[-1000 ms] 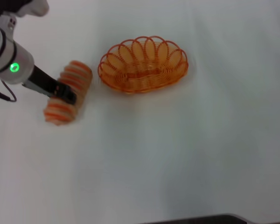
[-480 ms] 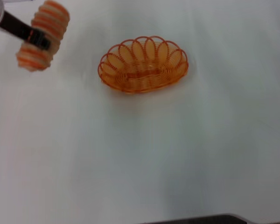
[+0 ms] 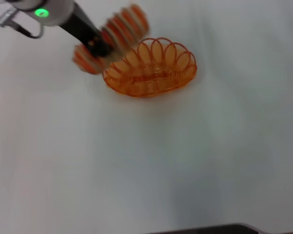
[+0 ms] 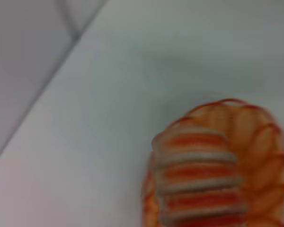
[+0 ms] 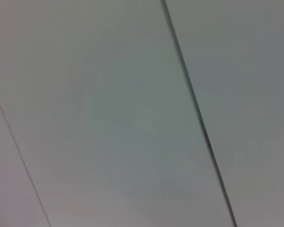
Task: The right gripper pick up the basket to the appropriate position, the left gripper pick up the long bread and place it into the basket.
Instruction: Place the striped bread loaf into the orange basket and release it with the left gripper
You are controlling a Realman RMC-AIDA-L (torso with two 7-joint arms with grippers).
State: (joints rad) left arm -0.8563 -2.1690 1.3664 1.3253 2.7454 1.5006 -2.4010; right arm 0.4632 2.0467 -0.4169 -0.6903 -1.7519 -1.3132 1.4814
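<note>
Left gripper [image 3: 98,47] clenched across middle of long bread [image 3: 112,36], holding it in air over basket's left rim; wrist view shows bread [image 4: 199,179] above basket [image 4: 255,156]. Basket [image 3: 150,68] sits on white table [image 3: 146,161]. Right gripper out of sight

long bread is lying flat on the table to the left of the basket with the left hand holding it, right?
Not quite. The head view shows the long bread lifted off the table, held by the left hand at the basket's left rim. The hold itself is right.
</note>
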